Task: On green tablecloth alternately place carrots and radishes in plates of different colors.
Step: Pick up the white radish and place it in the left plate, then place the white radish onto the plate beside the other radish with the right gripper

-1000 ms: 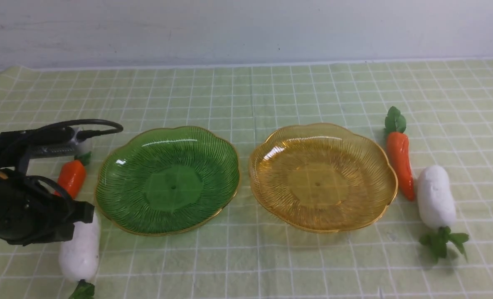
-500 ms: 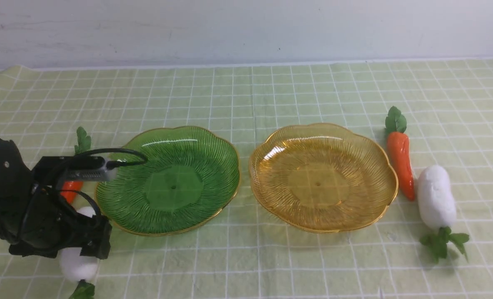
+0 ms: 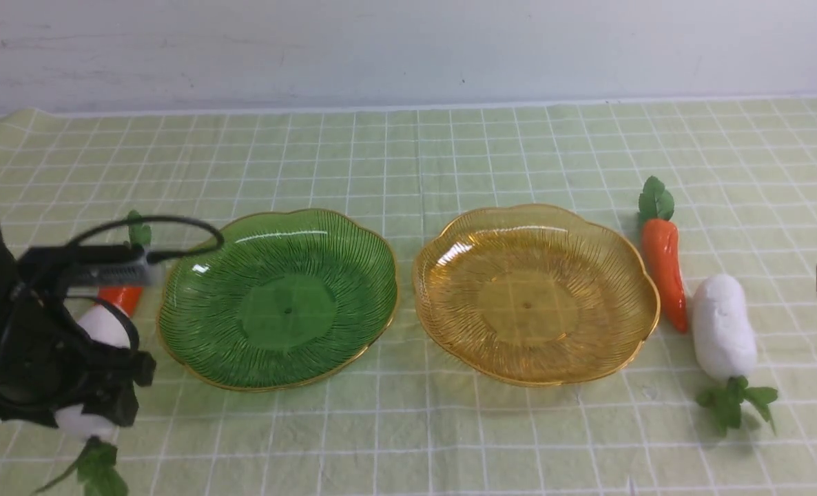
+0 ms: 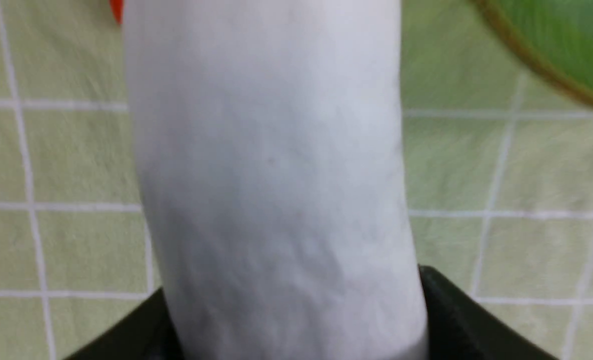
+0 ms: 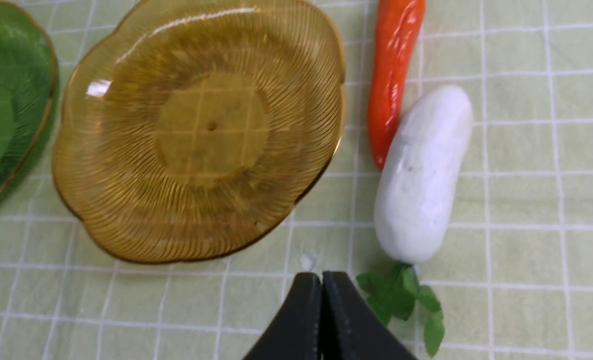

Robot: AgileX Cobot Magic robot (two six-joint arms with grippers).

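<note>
White radish fills the left wrist view, clamped in the left gripper; front view places it beside the green plate. Only the right wrist view shows the right gripper pressed together, empty, near the second radish.

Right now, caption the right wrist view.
Right jaws shut over the cloth near an empty amber plate, a carrot and a radish.
</note>
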